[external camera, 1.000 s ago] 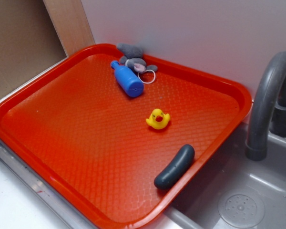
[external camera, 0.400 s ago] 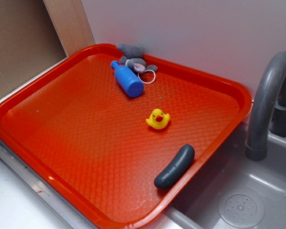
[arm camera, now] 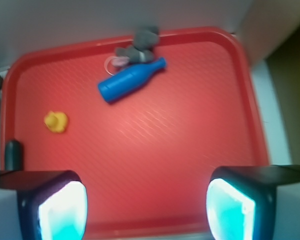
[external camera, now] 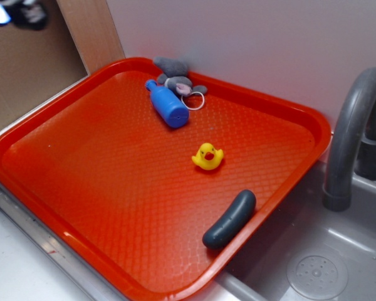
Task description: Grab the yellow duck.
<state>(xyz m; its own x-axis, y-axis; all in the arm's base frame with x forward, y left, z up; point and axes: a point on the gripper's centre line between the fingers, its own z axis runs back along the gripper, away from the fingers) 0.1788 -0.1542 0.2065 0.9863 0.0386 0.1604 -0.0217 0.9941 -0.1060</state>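
Note:
The yellow duck stands upright on the red tray, right of the middle, with its orange beak toward the camera. In the wrist view the yellow duck shows small and far to the left on the tray. My gripper hangs high over the tray's left edge, open, with only bare tray between its fingers. In the exterior view just a blurred bit of the gripper shows at the top left corner, far from the duck.
A blue toy bottle lies at the tray's back beside a grey plush toy. A dark grey sausage-shaped piece rests against the tray's right rim. A grey faucet and sink stand to the right.
A blurred part of my gripper has come into the top left corner of the exterior view. The duck and the other toys have not moved.

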